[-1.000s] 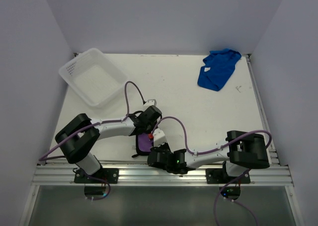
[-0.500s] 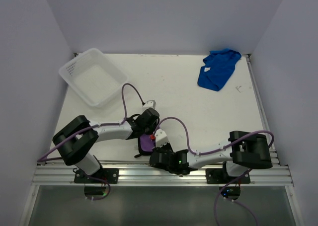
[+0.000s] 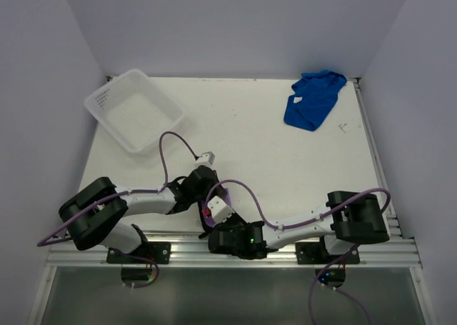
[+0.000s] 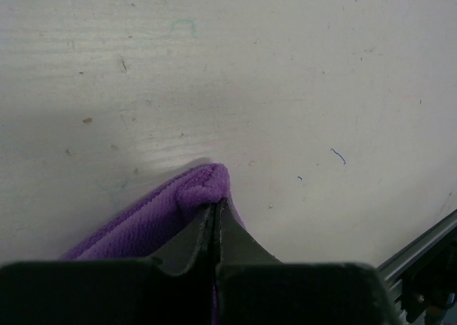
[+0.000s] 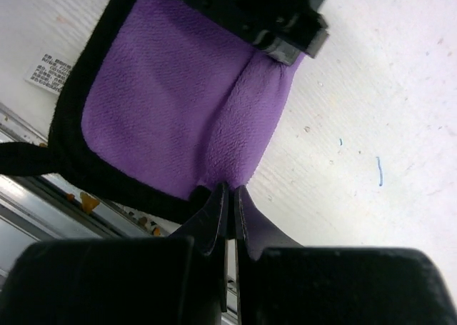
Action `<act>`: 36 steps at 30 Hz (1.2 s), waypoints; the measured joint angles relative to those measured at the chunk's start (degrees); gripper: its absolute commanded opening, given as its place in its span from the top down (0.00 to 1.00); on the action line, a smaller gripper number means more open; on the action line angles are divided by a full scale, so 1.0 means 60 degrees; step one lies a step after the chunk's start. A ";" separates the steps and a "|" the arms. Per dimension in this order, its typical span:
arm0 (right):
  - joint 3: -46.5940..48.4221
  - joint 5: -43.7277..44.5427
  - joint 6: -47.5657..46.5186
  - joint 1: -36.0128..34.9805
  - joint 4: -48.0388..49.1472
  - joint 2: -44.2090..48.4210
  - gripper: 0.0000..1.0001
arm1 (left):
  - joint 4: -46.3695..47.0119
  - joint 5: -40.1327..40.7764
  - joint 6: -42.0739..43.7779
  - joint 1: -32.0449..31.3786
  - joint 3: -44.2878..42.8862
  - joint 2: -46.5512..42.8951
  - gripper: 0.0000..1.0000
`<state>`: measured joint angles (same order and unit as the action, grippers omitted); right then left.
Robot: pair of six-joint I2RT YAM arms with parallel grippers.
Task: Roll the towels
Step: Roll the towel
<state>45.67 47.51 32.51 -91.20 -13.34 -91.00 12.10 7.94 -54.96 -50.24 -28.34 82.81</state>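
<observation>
pulling back nearer, left jaws now pinch the purple towel [image 4: 143,218].

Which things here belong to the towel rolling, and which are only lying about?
Belong to the job:
- purple towel, pinched by the left hand and the right hand

Only lying about:
- blue towel, crumpled at the far right, untouched
- white basket, far left, nothing in it
</observation>
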 measured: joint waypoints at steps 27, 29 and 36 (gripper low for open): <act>0.3967 0.2401 -0.2182 -0.2095 -0.4765 -0.4419 1.00 | -0.0368 -0.1242 0.0539 0.1727 0.1548 -0.2805 0.46; 0.4054 0.2404 -0.2218 -0.2240 -0.4943 -0.4543 1.00 | -0.0805 -0.1093 0.0688 0.1829 0.1060 -0.2801 0.44; 0.4248 0.2412 -0.2430 -0.2331 -0.5166 -0.4790 1.00 | -0.1971 -0.1042 0.1228 0.1829 -0.0331 -0.2801 0.42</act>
<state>71.16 61.98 17.93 -105.19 -44.34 -119.74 0.27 1.69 -47.59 -39.27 -30.33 66.00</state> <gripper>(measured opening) 0.026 0.575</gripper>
